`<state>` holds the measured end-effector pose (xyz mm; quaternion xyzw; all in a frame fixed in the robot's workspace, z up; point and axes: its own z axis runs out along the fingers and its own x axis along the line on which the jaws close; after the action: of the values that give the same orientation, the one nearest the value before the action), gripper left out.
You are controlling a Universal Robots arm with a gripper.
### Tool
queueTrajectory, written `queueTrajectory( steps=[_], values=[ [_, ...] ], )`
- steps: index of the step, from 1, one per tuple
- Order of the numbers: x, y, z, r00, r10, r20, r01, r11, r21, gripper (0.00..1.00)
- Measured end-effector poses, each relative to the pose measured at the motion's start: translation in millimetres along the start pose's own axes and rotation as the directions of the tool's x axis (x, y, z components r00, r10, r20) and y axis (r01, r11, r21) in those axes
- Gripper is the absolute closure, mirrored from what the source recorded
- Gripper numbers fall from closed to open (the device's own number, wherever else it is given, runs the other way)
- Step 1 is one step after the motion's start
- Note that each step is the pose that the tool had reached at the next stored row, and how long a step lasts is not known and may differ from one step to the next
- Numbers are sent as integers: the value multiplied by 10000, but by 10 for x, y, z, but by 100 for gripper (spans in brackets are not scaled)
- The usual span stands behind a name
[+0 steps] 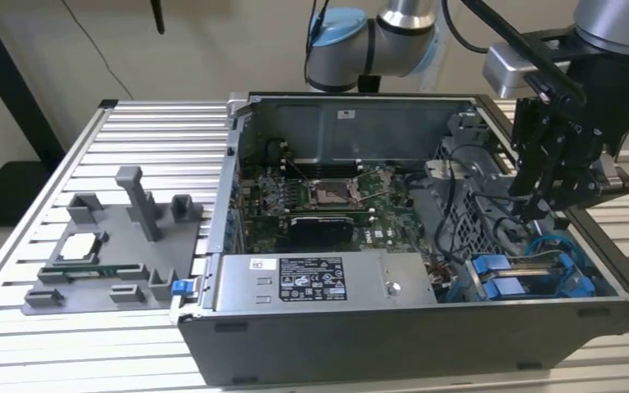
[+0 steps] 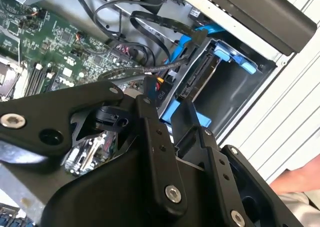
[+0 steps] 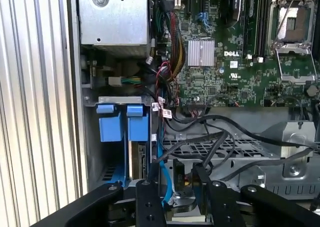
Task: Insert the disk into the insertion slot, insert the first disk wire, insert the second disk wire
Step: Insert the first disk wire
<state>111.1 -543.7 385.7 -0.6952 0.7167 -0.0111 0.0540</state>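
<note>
Disk (image 2: 202,82) sits edge-on in the insertion slot (image 2: 227,99), with its blue carrier tabs (image 3: 122,123) at the bay mouth. It lies just beyond the tips of the gripper (image 2: 167,106), off to one side and not between the jaws. Jaws are a narrow gap apart. A small dark connector (image 3: 182,183) sits in that gap; cannot tell if it is clamped. Black cables (image 3: 220,137) cross beyond the jaws, and the green motherboard (image 3: 225,72) lies farther out.

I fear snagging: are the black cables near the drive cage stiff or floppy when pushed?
Probably floppy: the black cables lie in loose curves over the grey cage. Likely light, being thin. They may catch, since they cross one another.
</note>
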Motion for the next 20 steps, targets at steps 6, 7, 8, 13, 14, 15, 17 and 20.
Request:
queueTrajectory(
  steps=[6,7,8,13,14,15,17,20],
  values=[
    [1,2,10,10000,36,0,-36,10000,26,100],
    [1,2,10,10000,36,1,-36,10000,25,100],
    [1,2,11,10000,37,3,-37,10000,25,100],
    [1,2,12,10000,41,15,-41,10000,26,100],
    [1,2,11,10000,41,14,-41,10000,25,100],
    [1,2,12,10000,41,15,-41,10000,25,100],
    [1,2,12,10000,41,16,-41,10000,25,100],
    [1,2,12,10000,41,16,-41,10000,25,100]
  ],
)
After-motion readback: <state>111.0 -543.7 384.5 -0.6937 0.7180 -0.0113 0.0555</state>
